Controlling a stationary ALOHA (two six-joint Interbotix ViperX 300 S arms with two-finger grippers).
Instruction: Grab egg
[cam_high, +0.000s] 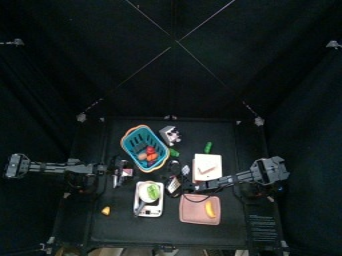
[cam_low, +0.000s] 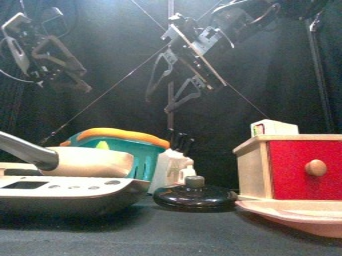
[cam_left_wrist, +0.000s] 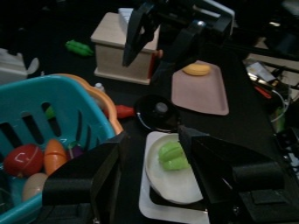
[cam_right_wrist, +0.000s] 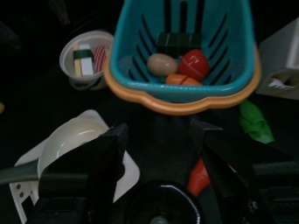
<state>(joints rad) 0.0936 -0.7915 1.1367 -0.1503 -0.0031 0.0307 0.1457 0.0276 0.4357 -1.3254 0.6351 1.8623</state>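
I am holding my right pincer (cam_right_wrist: 163, 140) wide open with nothing in it, hanging above the table and looking down on the basket (cam_right_wrist: 128, 83). The egg (cam_right_wrist: 162, 63) is lying inside the basket, touching a red piece (cam_right_wrist: 195, 61), with an orange piece (cam_right_wrist: 177, 79) just beside them and a dark thing (cam_right_wrist: 176, 39) further in. The basket wall is standing between my right jaws and the egg.

A black lid (cam_right_wrist: 163, 206) is sitting under this pincer, with a small red thing (cam_right_wrist: 198, 179) beside it. A white pan (cam_right_wrist: 73, 144) is lying on one side and a green piece (cam_right_wrist: 254, 121) on the other. A small bowl (cam_right_wrist: 87, 57) holding a few bits is standing just beside the basket.

I am keeping my left pincer (cam_left_wrist: 152, 153) wide open and empty too, hovering near the basket's other side. Past it a toy stove is carrying the pan with a green thing (cam_left_wrist: 173, 156) on it. Further off, a pink board (cam_left_wrist: 211, 92) is bearing a yellow lump (cam_left_wrist: 197, 68), and a wooden box (cam_left_wrist: 117, 39) is standing near it.
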